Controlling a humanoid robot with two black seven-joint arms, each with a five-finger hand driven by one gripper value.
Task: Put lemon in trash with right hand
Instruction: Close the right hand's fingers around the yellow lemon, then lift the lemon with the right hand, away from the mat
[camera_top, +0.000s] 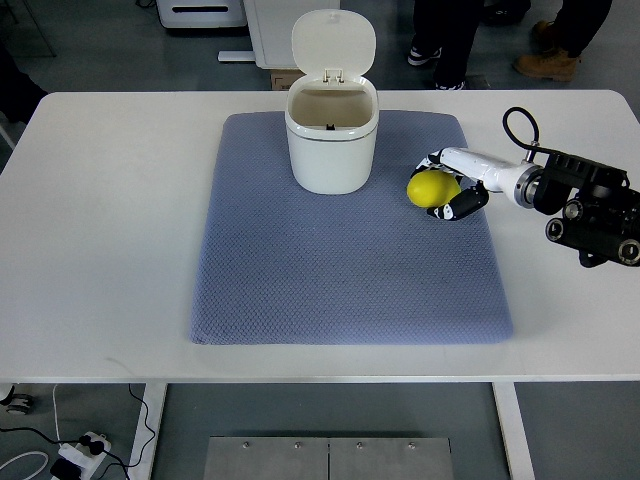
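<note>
A bright yellow lemon (432, 188) sits on the blue-grey woven mat (340, 270), just right of the white plastic trash bin (331, 140) with its lid up. The right robot hand (452, 186) curls around it, apparently mid-grasp; next comes a lift over the rim.

A blue mat (350, 290) covers the white table (110, 230); shoes (545, 62), probably people's, beyond.

Mat (350, 290) lies centred on surface (110, 220). Trash bin (331, 145) stands on mat's far part, lid up. Lemon (432, 188) on mat, right of bin, within right hand (452, 186).
</note>
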